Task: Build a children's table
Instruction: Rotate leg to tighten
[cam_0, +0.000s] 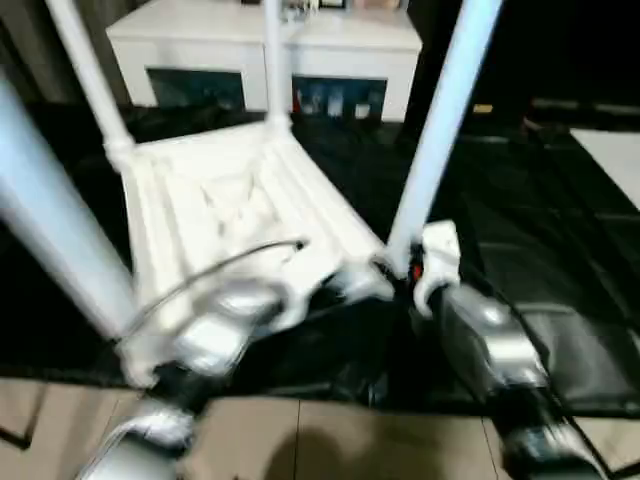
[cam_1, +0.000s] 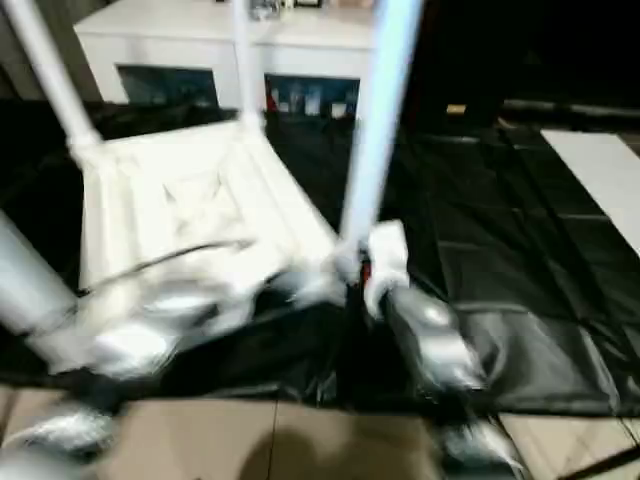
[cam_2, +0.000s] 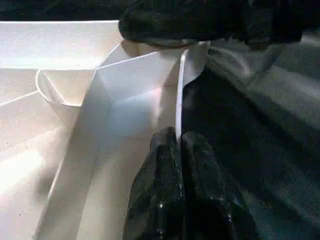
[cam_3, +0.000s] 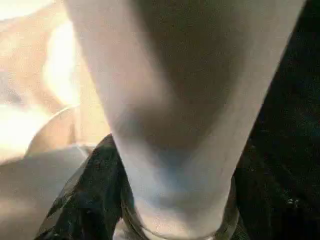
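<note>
Four legs (cam_0: 445, 120) stand in the upturned tabletop (cam_0: 230, 215); turning it upright remains. Left gripper (cam_2: 179, 142) pinches its rim; right gripper (cam_0: 418, 272) clasps the near-right leg.

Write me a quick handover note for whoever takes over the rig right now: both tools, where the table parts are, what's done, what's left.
Left tool: shut, pinching the thin rim of the tabletop.
Right tool: at the base of the near right leg; whether it grips the leg cannot be told.
Parts: the tabletop lies ribbed side up on the black sheet, in front of the white cabinet. Four legs stand up from its corner sockets: near left, far left, far right, near right.
Done: all four legs are in place.
Left: probably check that the near right leg is seated, then turn the table onto its legs.
</note>
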